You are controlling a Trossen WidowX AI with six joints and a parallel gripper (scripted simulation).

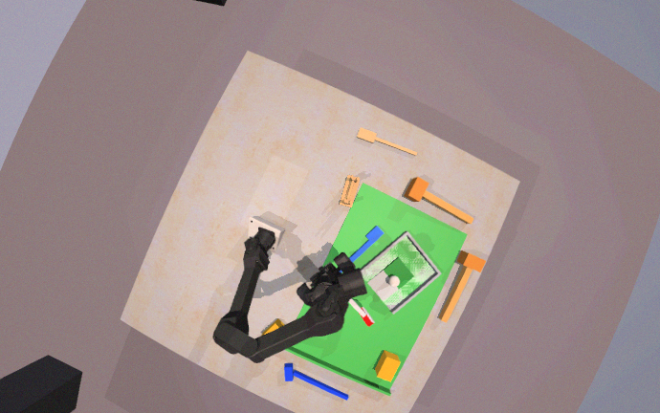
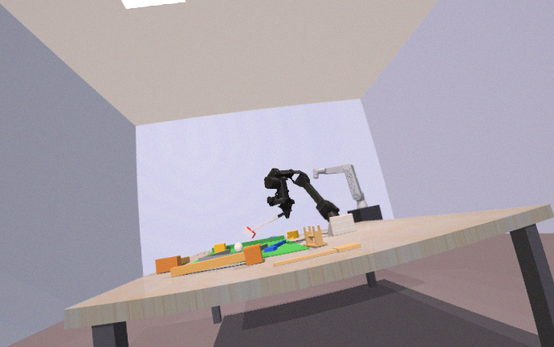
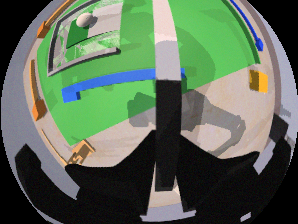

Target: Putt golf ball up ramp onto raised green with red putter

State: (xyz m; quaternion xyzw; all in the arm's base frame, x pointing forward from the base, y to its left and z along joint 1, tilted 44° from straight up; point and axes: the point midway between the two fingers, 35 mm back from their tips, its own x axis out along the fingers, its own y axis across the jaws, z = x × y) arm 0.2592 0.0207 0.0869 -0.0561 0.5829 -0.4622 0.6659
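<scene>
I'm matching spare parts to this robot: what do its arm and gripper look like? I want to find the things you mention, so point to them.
The arm (image 1: 251, 287) (image 2: 312, 192) is black, with slim straight links and chunky rounded joints. The gripper (image 2: 287, 215) (image 3: 162, 133) is black too; up close, its two fingers are broad at the base and taper to points. No markings are readable.

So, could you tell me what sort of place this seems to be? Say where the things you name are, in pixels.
It looks like a robotics test room, set up for mini-golf: a black arm (image 1: 292, 338) (image 2: 315, 192) on a wooden table (image 1: 204, 170) (image 2: 286, 282), a green mat (image 1: 341, 350) (image 2: 296, 246) (image 3: 100, 112) with a walled ramp piece, and a second, pale arm (image 2: 352, 181) behind.

dark gripper (image 3: 162, 133) gripping black-and-white shaft (image 3: 168, 60), blue club (image 3: 107, 82), white ball (image 3: 85, 20)
</scene>
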